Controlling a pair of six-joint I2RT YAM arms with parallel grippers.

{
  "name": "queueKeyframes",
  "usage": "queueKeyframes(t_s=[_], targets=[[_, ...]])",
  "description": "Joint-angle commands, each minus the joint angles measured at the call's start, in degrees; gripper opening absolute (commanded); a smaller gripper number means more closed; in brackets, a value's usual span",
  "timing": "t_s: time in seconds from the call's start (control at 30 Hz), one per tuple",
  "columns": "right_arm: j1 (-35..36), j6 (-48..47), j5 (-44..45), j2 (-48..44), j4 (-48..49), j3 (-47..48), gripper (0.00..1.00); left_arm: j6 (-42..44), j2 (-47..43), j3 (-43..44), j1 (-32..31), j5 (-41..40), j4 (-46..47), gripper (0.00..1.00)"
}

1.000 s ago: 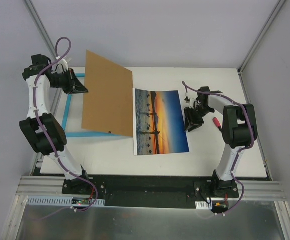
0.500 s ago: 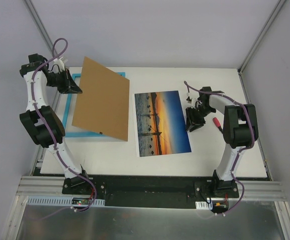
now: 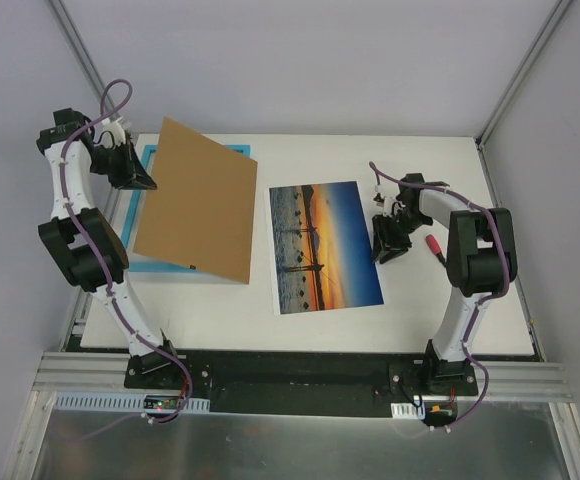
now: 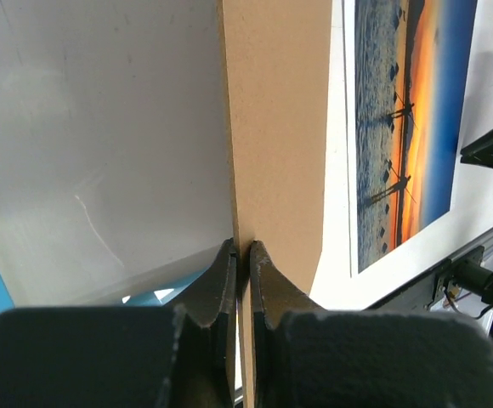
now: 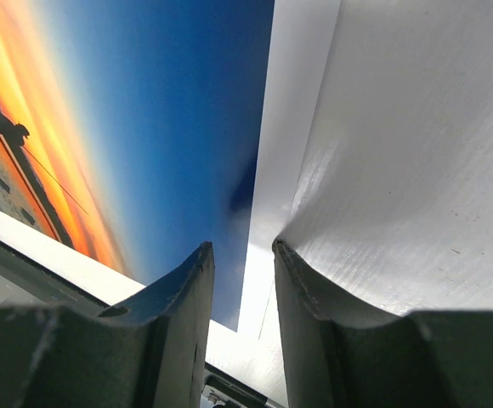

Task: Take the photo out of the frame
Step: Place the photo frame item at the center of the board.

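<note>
Reach is the question here. Nearest you, the thin rectangular photo [image 3: 323,246] of an orange sunset over blue water, narrowly bordered in white, lies flat and face up on the white table [image 3: 410,310]. It is out of the frame and apart from it, with its long axis running from near to far.

Your right gripper [image 3: 388,240] sits just beside the photo's right long edge, about midway along, so that arm is much the nearer one. Its wrist view shows the jaws with only a narrow gap over the white border, the blue of the print to their left and nothing pinched between them. You cannot tell from here whether the tips touch the paper. A small red-handled screwdriver [image 3: 435,243] lies just to the gripper's right.

Further back and to the left, the plain brown fibreboard backing board [image 3: 198,205] is tilted up, its right edge near the photo's left edge but not touching it. Your left gripper [image 3: 138,178] grips the board's far-left edge, jaws clamped tight on the thin sheet. Beneath it lies the large turquoise-bordered picture frame [image 3: 153,150].

The photo looks fully removed, so any further handling of it would suit the right arm, coming in from that right edge.
</note>
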Motion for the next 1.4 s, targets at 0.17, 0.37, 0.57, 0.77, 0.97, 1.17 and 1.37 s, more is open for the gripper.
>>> queueKeyframes(t_s=[0.17, 0.37, 0.57, 0.77, 0.97, 1.17, 1.37], targets=[[-0.7, 0.1, 1.44, -1.86, -0.48, -0.52, 0.38, 3.18, 1.11, 0.7, 1.85, -7.01, 4.88, 0.0], [-0.79, 0.1, 1.18, -1.69, -0.39, -0.44, 0.38, 3.09, 1.11, -1.33, 1.93, -9.91, 7.26, 0.0], [-0.7, 0.1, 1.0, -1.77, -0.48, -0.44, 0.38, 2.47, 1.02, -3.87, 2.02, -12.02, 9.54, 0.0], [-0.7, 0.01, 0.82, -1.77, -0.48, -0.52, 0.38, 1.16, 1.11, -6.16, 2.02, -16.15, 11.92, 0.0], [-0.79, 0.01, 0.82, -1.77, -0.48, -0.52, 0.39, -0.16, 1.11, -7.92, 1.94, -20.8, 14.2, 0.0], [-0.7, 0.1, 0.56, -1.77, -0.48, -0.44, 0.39, -0.6, 1.11, -9.5, 2.02, -25.73, 16.4, 0.0], [-0.79, 0.01, 0.38, -1.86, -0.57, -0.61, 0.39, -0.87, 1.46, -10.73, 2.02, -29.07, 18.07, 0.0]])
